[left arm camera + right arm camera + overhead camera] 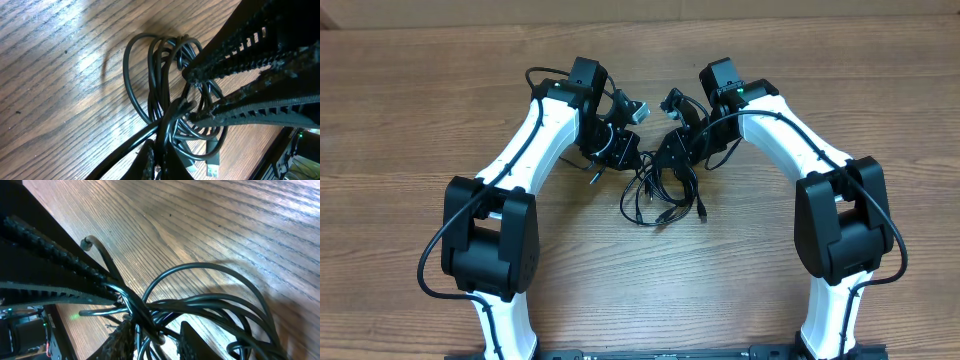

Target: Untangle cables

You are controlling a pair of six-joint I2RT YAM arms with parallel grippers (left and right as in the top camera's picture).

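Observation:
The cables (660, 200) are a knot of thin black cords on the wooden table (440, 90), between my two arms. My left gripper (638, 165) comes in from the left, my right gripper (667, 165) from the right, and both meet at the top of the knot. In the left wrist view the left gripper (158, 150) is shut on cords, with loops of cable (125, 70) fanning out beyond it. In the right wrist view the right gripper (157, 330) is partly closed around a bunch of cords, and a cable loop (200, 265) arches past it.
Two USB plugs (213, 169) lie on the wood at the knot's near edge, and a plug end (702, 212) trails to the right. The right gripper's ribbed fingers (240, 65) fill the left wrist view's right side. One cord end (87, 242) sticks up.

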